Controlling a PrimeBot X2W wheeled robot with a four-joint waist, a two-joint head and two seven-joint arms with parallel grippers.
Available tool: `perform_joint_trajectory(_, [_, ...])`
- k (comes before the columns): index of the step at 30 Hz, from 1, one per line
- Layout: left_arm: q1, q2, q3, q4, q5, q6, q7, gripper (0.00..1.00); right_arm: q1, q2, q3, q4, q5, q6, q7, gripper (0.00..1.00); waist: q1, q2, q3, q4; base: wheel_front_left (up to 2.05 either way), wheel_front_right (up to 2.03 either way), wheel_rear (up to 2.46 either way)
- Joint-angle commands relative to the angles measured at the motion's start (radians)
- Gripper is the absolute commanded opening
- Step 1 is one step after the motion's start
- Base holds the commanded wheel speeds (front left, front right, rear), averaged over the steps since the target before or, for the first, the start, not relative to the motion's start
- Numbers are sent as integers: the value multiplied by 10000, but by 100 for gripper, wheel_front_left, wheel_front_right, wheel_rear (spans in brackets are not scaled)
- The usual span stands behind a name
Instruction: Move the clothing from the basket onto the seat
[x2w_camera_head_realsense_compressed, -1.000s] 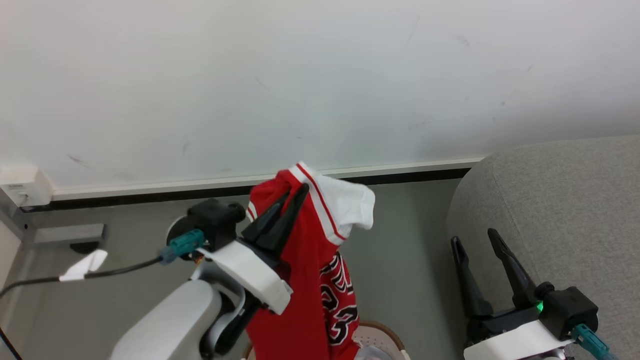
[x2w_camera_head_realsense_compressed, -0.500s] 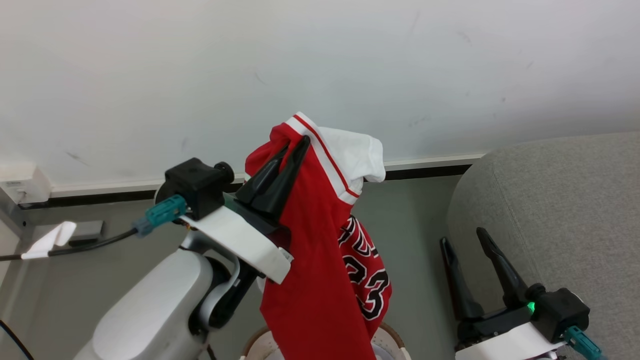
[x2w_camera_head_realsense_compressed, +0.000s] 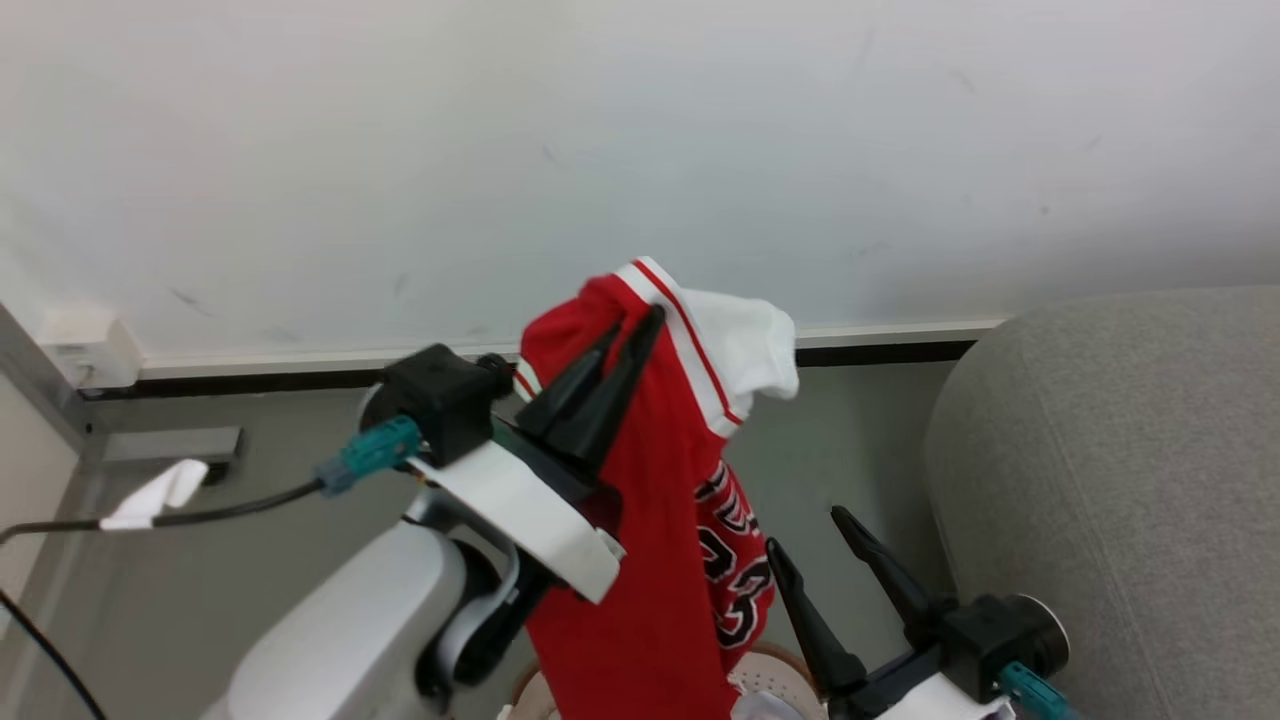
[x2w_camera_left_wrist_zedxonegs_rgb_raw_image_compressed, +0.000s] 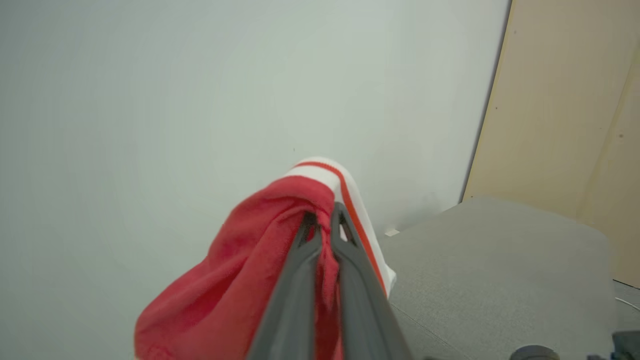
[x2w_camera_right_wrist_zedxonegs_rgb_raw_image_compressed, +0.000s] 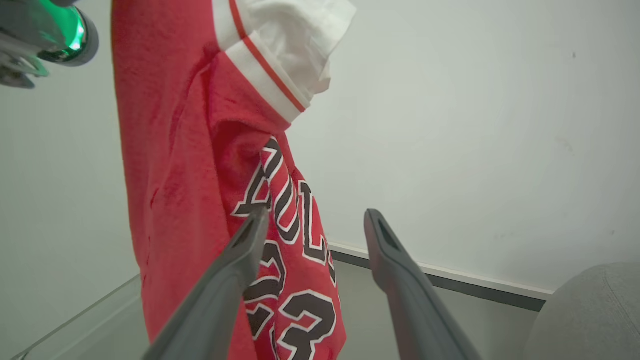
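One jersey (x2w_camera_head_realsense_compressed: 650, 520) hung in the air, pinched at its striped trim by the left gripper (x2w_camera_head_realsense_compressed: 635, 322), whose fingers were pressed together on the cloth high above the basket (x2w_camera_head_realsense_compressed: 772, 657). Its lower part ran off the near edge of the head view, so whether the hem cleared the basket could not be told. The right gripper (x2w_camera_head_realsense_compressed: 805, 530) stood spread and held nothing, just right of the hanging cloth, between it and the seat (x2w_camera_head_realsense_compressed: 1120, 480).

By my reading the pick was done and the carry was under way. The jersey was not yet over the seat, which lay apart from it to the right. What else lay in the basket was hidden.

Around were the white wall (x2w_camera_head_realsense_compressed: 600, 150) at the far side, the grey floor (x2w_camera_head_realsense_compressed: 850, 450) and a black cable (x2w_camera_head_realsense_compressed: 230, 500) at the left. The spread right gripper sat in the path to the seat and might snag the cloth.
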Motion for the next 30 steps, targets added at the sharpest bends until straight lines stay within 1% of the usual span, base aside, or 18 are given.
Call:
perform_joint_trajectory(1, [164, -57, -78, 16, 22, -33, -85, 0, -192, -36, 113, 213, -77, -21, -2, 100, 0, -1, -38, 136, 0, 0, 0])
perform_joint_trajectory(8, [372, -566, -678, 69, 65, -210, -91, 0, -998, -34, 934, 1599, 144, -21, 229, 100, 0, -1, -248, 886, 0, 0, 0])
perform_joint_trajectory(13, [444, -945, -1118, -99, 74, -298, 44, 0, -1248, -33, 1130, 2575, 281, -21, 275, 100, 0, -1, -411, 1555, 0, 0, 0])
perform_joint_trajectory(19, [406, -1172, -1504, -443, 72, -361, 295, 0, -1481, -34, 1565, 3588, 490, -21, 194, 100, 0, -1, -553, 2151, 0, 0, 0])
perform_joint_trajectory(20, [392, -1191, -1546, -512, 68, -360, 344, 0, -1567, -34, 1612, 3722, 531, -21, 150, 55, 0, -1, -572, 2227, 0, 0, 0])
perform_joint_trajectory(21, [370, -1206, -1583, -562, 83, -359, 360, 0, -1653, -34, 1657, 3812, 589, -21, 118, 2, 0, -1, -587, 2297, 0, 0, 0])
perform_joint_trajectory(22, [347, -1211, -1606, -601, 98, -351, 407, 0, -1717, -33, 1702, 3898, 682, -21, 100, 0, 0, -1, -602, 2361, 0, 0, 0])
perform_joint_trajectory(25, [327, -1162, -1642, -704, 131, -300, 482, 0, -1883, -33, 1826, 4095, 970, -21, 30, 0, 0, -1, -657, 2504, 0, 0, 0])
perform_joint_trajectory(30, [394, -1006, -1583, -726, 101, -187, 553, 0, -2011, -33, 1740, 4035, 1251, -21, -36, 0, 0, -1, -697, 2568, 0, 0, 0])
